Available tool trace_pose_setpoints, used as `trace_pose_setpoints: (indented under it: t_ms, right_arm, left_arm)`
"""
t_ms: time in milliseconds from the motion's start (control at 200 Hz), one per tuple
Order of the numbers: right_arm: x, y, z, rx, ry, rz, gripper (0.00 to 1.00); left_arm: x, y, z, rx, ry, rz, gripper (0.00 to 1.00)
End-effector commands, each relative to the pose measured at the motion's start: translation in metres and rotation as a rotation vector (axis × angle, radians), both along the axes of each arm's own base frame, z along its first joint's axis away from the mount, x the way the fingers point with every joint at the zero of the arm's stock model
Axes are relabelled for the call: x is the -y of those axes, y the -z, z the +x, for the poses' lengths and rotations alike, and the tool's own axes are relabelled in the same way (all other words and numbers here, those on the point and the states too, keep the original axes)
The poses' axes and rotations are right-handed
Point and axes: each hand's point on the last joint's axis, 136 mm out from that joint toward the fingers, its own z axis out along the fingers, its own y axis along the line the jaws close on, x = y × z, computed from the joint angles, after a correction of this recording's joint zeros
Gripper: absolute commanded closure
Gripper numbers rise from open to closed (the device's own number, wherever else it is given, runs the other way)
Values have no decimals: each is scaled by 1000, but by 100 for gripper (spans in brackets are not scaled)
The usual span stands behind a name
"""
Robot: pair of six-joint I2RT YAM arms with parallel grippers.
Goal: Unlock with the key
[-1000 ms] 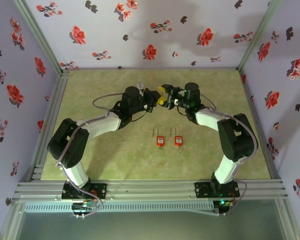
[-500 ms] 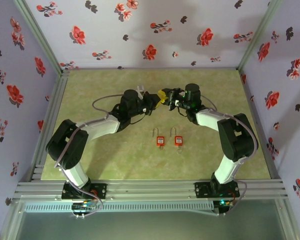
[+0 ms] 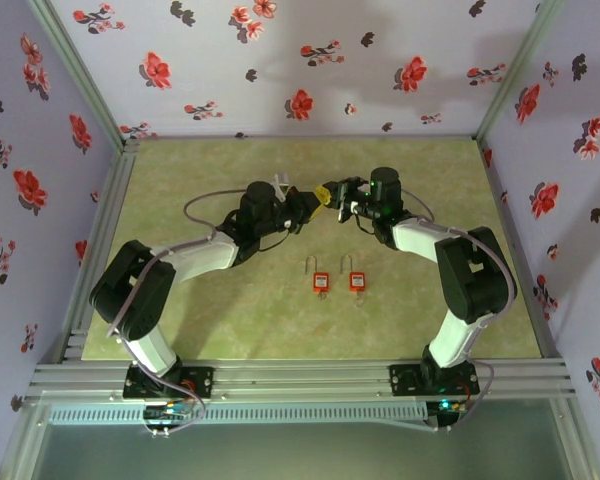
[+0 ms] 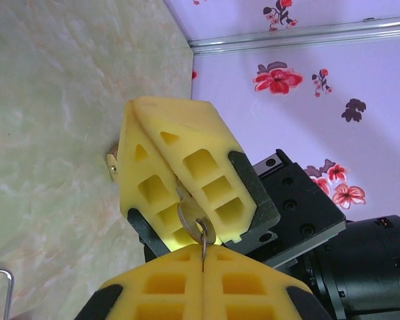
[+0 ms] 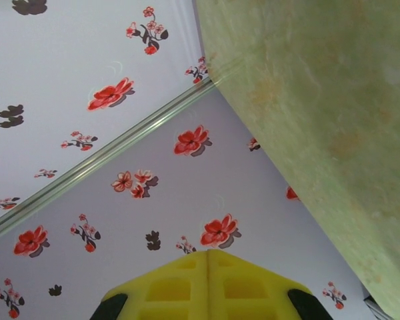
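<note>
Above the far centre of the table (image 3: pixel 200 320), the left gripper (image 3: pixel 305 203) and right gripper (image 3: pixel 327 192) are both pinching the key (image 4: pixel 197 223), fingers closed. The left padlock (image 3: pixel 321 281) and right padlock (image 3: pixel 357 280) are lying nearer, untouched. By my judgement, inserting and turning are not yet done.

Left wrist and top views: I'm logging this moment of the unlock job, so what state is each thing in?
left gripper: shut on the key
right gripper: shut on the key
key: off the table, pinched between both grippers
left padlock: flat on the table, shackle looks open
right padlock: the same
</note>
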Motion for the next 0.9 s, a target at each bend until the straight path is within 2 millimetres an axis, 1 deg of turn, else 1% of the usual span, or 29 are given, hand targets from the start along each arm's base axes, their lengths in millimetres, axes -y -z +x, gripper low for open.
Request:
trace_pose_setpoints:
  t_ms: [0, 95, 150, 200, 305, 370, 430, 480, 565, 630, 700, 805, 895]
  right_arm:
    - [6, -23, 2, 70, 4, -13, 100]
    - [8, -25, 1, 85, -1, -42, 100]
    - [9, -28, 0, 96, -4, -55, 100]
    - [10, -31, 1, 111, -2, -58, 100]
    - [12, -37, 0, 139, -3, -70, 100]
    - [15, -40, 0, 157, 2, -79, 100]
    - [18, -43, 0, 178, 7, -88, 100]
    - [21, -48, 2, 203, 13, -97, 100]
    - [24, -56, 4, 251, 13, -121, 100]
    - [24, -62, 5, 285, 11, -133, 100]
    - [23, -70, 7, 327, 9, -146, 100]
    - [23, -83, 10, 385, 7, -168, 100]
    - [25, -92, 11, 424, 20, -181, 100]
  left_arm:
    - [3, -11, -13, 36, 48, -11, 100]
    - [2, -11, -13, 36, 39, -19, 100]
    - [2, -11, -13, 40, 37, -22, 92]
    - [1, -11, -14, 38, 36, -23, 83]
    - [-4, -13, -12, 38, 5, -27, 67]
    - [-9, -19, -10, 40, -27, -39, 56]
    - [-14, -26, -9, 36, -56, -56, 49]
    - [-17, -31, -8, 26, -76, -75, 47]
    - [-19, -51, -5, 40, -106, -136, 43]
    - [-19, -67, -4, 56, -112, -167, 42]
    - [-16, -80, -4, 65, -107, -183, 42]
    - [-6, -88, -9, 59, -84, -213, 43]
    - [0, -86, -10, 41, -81, -226, 46]
